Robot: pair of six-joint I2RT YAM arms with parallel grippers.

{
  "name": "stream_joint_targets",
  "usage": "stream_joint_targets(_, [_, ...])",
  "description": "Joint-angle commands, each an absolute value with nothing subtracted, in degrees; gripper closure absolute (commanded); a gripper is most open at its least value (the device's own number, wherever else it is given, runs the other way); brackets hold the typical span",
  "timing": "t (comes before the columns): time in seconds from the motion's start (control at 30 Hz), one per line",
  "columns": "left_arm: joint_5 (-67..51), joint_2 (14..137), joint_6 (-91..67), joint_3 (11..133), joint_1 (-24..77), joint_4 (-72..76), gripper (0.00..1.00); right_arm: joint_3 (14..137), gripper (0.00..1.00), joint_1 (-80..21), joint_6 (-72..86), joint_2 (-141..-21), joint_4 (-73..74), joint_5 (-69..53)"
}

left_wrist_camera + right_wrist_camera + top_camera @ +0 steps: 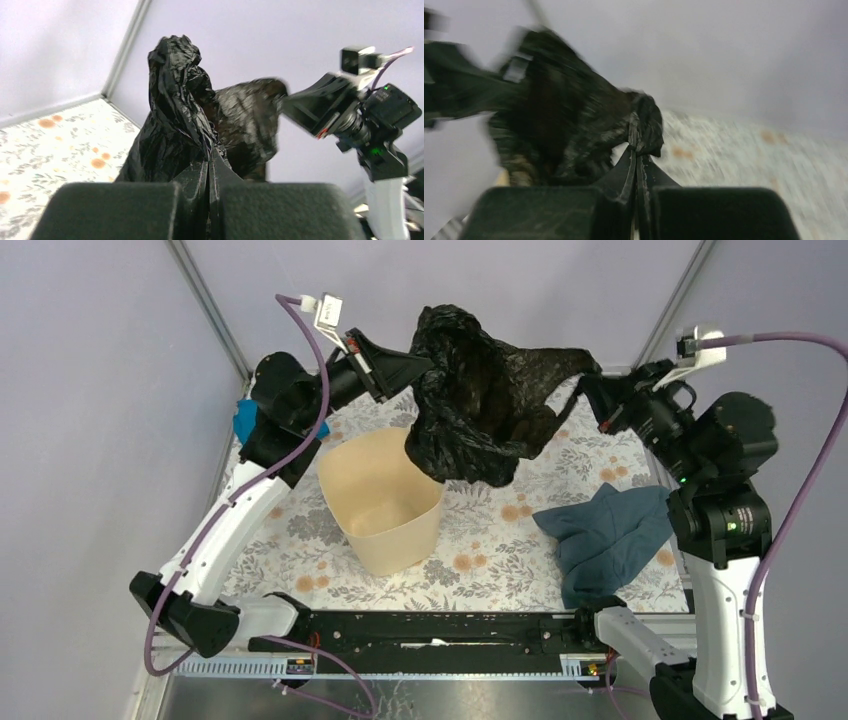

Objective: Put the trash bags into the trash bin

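The black glossy trash bag point(480, 400) hangs in the air, stretched between both grippers, its lower end drooping over the far right rim of the beige trash bin point(385, 505). My left gripper point(425, 368) is shut on the bag's left upper edge; in the left wrist view the bag point(175, 120) bunches up from the closed gripper point(210, 165). My right gripper point(592, 390) is shut on the bag's right corner; in the right wrist view a bag fold point(644, 125) is pinched at the gripper point(638, 152). The bin stands upright and open.
A dark blue-grey cloth point(605, 535) lies crumpled on the flowered table cover at the right front. A bright blue cloth point(245, 418) shows behind the left arm. Metal frame posts stand at the back corners. A black rail point(430, 630) runs along the near edge.
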State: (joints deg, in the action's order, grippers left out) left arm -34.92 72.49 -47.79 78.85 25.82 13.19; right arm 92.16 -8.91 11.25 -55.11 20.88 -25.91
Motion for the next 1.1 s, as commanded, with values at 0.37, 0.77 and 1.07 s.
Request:
stream_joint_targets(0.37, [2.26, 98.12, -21.29, 102.61, 42.26, -17.17, 1.0, 56.94, 1.0, -9.14, 29.05, -48.9, 26.91, 14.96])
stream_joint_targets(0.77, [15.26, 111.2, -9.3, 146.99, 43.12, -23.18, 1.0, 97.48, 1.0, -9.05, 13.76, -70.46, 18.66, 8.19])
stream_joint_targets(1.07, [16.49, 82.62, -9.64, 90.3, 44.62, 12.43, 1.0, 66.45, 1.0, -8.97, 9.88, -49.14, -19.95, -13.47])
